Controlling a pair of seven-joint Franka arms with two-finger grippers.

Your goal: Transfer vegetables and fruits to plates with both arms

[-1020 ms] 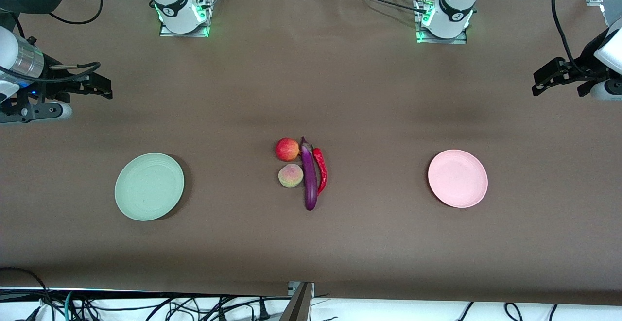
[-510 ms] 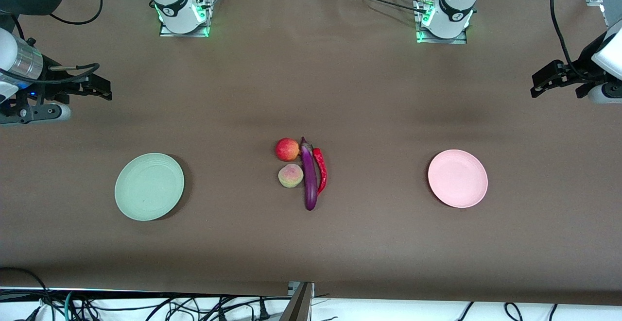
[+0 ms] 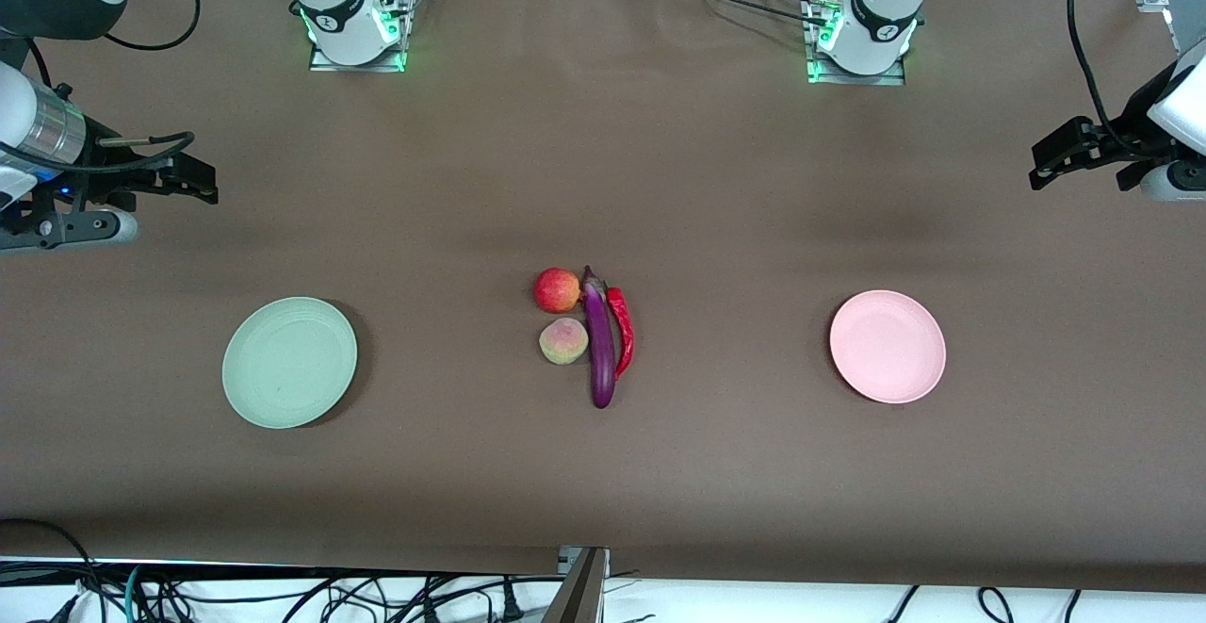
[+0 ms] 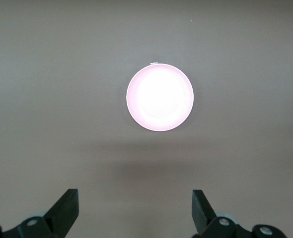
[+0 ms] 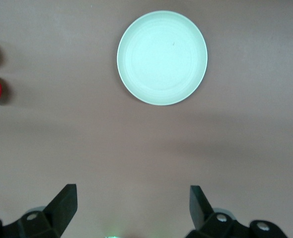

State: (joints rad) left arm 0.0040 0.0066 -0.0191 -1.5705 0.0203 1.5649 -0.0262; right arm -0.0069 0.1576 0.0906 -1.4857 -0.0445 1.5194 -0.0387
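The brown counter point(image 3: 603, 152) carries everything. The left tool point(image 4: 135, 214) and the right tool point(image 5: 132, 212) hang high over its ends, fingers spread wide, empty. The round mint-green plate point(image 3: 289, 362) lies toward the right arm's end, the round pale pink plate point(image 3: 888, 346) toward the left arm's. Between them, touching side by side: the long glossy purple eggplant point(image 3: 600, 342), the curved red chili pepper point(image 3: 623, 328), the round red fruit point(image 3: 557, 290) and the yellow-green blushed peach point(image 3: 563, 341).

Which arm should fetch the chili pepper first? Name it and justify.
Left, probably. The chili pepper lies on the eggplant's side toward the pink plate, at the left arm's end. The left gripper is open over bare table there.
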